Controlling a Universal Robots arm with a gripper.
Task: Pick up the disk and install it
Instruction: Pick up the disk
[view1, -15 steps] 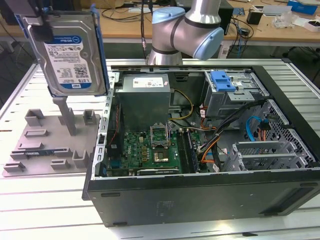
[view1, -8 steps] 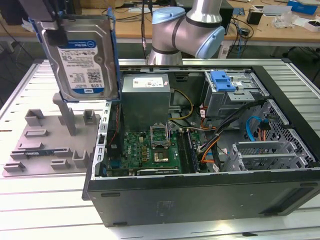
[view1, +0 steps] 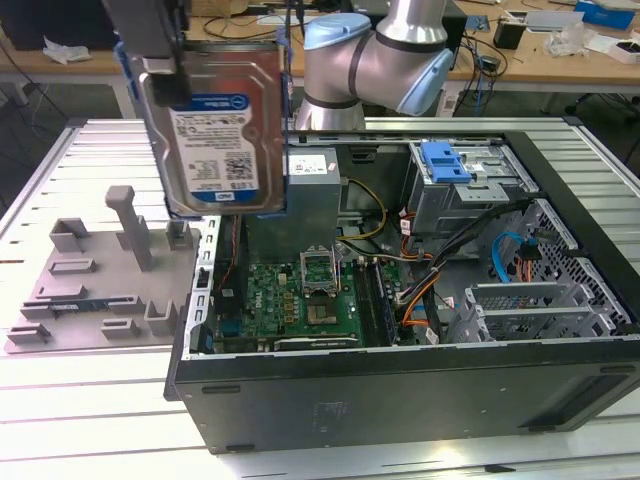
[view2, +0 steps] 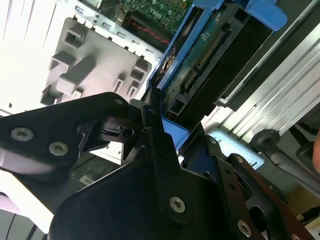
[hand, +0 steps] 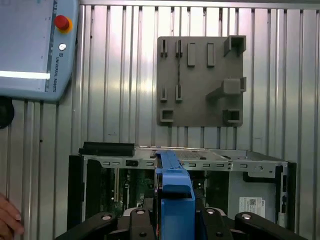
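Starting at the exterior view's left, the grey fixture tray (view1: 100, 275) sits flat on the slatted worktop (view1: 80, 420). Just right of that, up in the air, is the disk (view1: 215, 130). It's hanging upright with the label facing the camera, roughly over the left wall of the open PC case (view1: 400, 390). The fingers (view2: 155, 150) are closed on it at its top end, and in both wrist views the blue rail is pinched between them, so it's a solid grab. Further right inside the case, the blue latch (view1: 445, 160) sits on the grey drive cage (view1: 470, 205).
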